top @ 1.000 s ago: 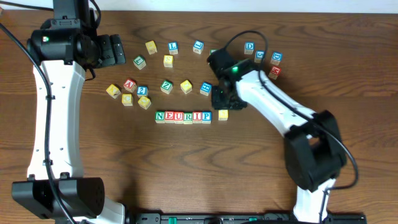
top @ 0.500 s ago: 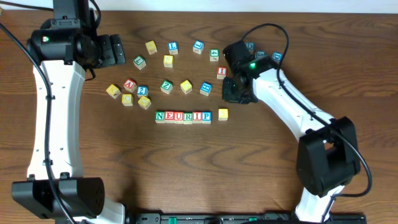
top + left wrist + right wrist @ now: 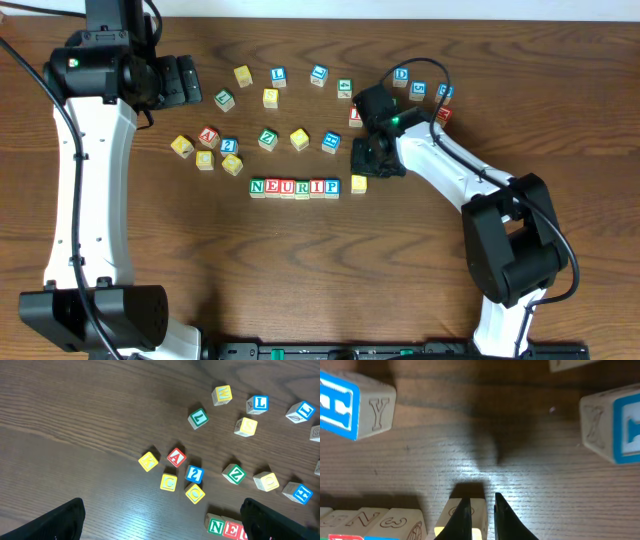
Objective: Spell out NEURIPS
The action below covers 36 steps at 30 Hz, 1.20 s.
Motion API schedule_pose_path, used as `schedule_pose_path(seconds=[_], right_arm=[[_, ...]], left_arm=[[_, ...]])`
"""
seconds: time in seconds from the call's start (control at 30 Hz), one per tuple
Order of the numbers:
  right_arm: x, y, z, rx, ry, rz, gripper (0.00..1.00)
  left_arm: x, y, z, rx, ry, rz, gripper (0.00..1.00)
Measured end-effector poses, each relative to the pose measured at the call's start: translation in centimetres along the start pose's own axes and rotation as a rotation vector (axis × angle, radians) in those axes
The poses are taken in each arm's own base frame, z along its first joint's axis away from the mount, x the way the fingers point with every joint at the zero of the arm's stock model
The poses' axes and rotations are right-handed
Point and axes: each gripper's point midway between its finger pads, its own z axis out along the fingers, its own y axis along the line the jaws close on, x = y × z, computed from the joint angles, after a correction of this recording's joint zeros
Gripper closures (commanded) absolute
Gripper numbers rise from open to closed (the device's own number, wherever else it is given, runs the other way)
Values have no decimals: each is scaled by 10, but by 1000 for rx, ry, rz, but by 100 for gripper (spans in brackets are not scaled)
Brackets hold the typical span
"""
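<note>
A row of blocks reading NEURIP lies mid-table; its N and E show in the left wrist view, and its right end in the right wrist view. A yellow block sits just right of the row, a small gap from the P. My right gripper hovers just behind this block, its fingers nearly together over the block's top and holding nothing. My left gripper is wide open and empty at the far left, with its fingers at the edges of the left wrist view.
Loose letter blocks are scattered behind the row: a cluster at the left, a blue H block, a red block by the right arm, and several blue ones at the back right. Another blue block lies right of my fingers.
My right arm swung back and right, then came forward again towards the yellow block. The row, the yellow block and the left arm have not moved.
</note>
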Motion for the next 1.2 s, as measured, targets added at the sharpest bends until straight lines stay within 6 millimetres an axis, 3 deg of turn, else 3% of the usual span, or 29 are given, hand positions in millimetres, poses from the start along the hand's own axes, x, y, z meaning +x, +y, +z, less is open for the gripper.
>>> schedule_pose_path(seconds=[0.53,0.8,1.2], right_arm=[[17,9,1,6,38,-34,89],[10,12,1,-10,12,-27,82],[13,-21,-15,47,111,54,76]], left_arm=[[0,0,0,0,0,0,2],[0,0,0,0,0,0,2],[0,0,0,0,0,0,2]])
